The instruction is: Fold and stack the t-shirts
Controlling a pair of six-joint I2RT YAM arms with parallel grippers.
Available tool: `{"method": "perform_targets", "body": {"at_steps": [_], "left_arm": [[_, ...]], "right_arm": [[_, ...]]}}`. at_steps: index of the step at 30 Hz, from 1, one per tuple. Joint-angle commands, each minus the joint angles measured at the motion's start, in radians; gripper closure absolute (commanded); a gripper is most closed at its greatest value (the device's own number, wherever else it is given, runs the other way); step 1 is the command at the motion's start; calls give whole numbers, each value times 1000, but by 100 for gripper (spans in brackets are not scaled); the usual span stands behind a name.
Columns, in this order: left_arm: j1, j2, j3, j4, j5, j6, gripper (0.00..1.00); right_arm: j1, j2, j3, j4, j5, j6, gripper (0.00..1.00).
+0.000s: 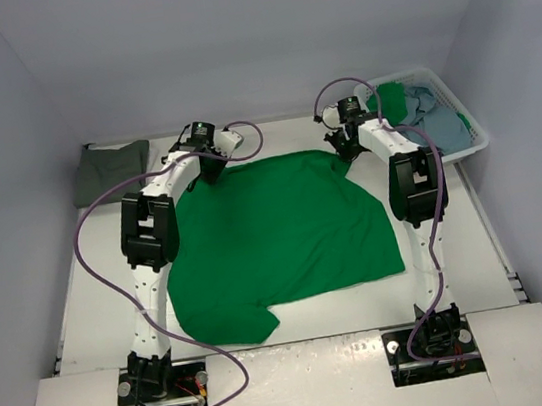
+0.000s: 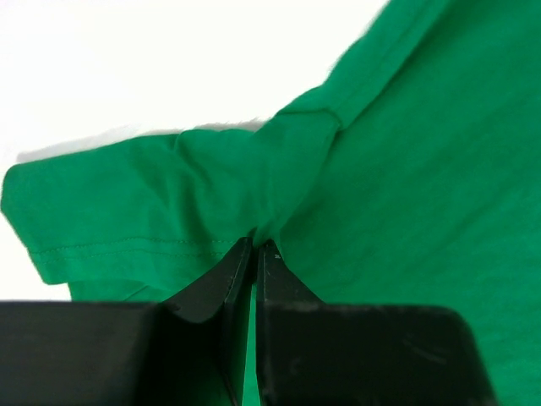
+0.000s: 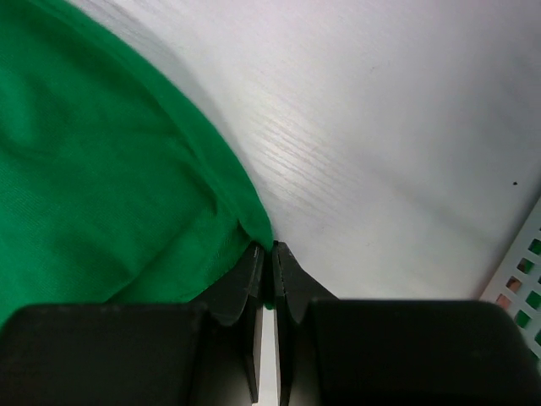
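Clamped on the green t-shirt at its 12 o'clock edge, left end effector and right end effector should lift level, drawing together toward 6 o'clock.

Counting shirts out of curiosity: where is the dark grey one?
In the top view, the dark grey shirt lies at the table's far left corner, left of the spread green shirt.

Overhead faces down; wrists close-up (all share green shirt).
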Motion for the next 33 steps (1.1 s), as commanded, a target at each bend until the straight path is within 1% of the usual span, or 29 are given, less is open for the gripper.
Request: {"method": "perform_targets", "body": {"at_steps": [1, 8, 15, 22, 28, 29, 33], "left_arm": [[-5, -118, 62, 0, -33, -13, 100], [-5, -187, 31, -10, -54, -23, 100], [-5, -270, -4, -23, -54, -37, 100], [-5, -296, -9, -53, -28, -62, 100], [-5, -298, -12, -81, -7, -82, 100], [-5, -295, -6, -87, -7, -82, 100], [-5, -290, 9, -108, -10, -82, 100]], "right_arm": [[-3, -1, 28, 10, 54, -23, 100], [8, -6, 22, 84, 122, -63, 100], [38, -32, -21, 222, 131, -137, 100], [69, -21, -7, 289, 110, -212, 100], [71, -12, -2, 397, 131, -281, 100], [69, -10, -2, 420, 175, -292, 100], [69, -9, -21, 470, 269, -336, 100]]}}
